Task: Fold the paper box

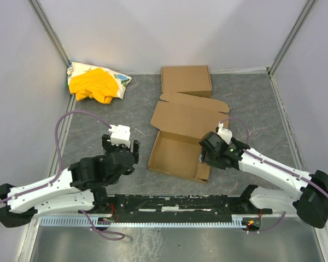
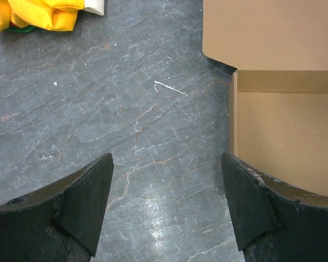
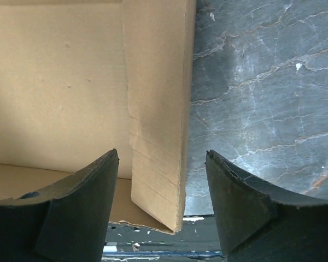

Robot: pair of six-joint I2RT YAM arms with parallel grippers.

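Grey tabletop (image 1: 98,109) bore paper box (image 1: 177,155) mid-frame; right gripper (image 3: 161,158) spread astride its side flap (image 3: 158,109), left gripper (image 2: 167,164) spread, empty.

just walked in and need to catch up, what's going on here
A robot is folding a paper box, now a shallow tray with its lid lying open. The right gripper is open astride its right side flap, not clamped. The left gripper hangs open over the table left of it, touching nothing.
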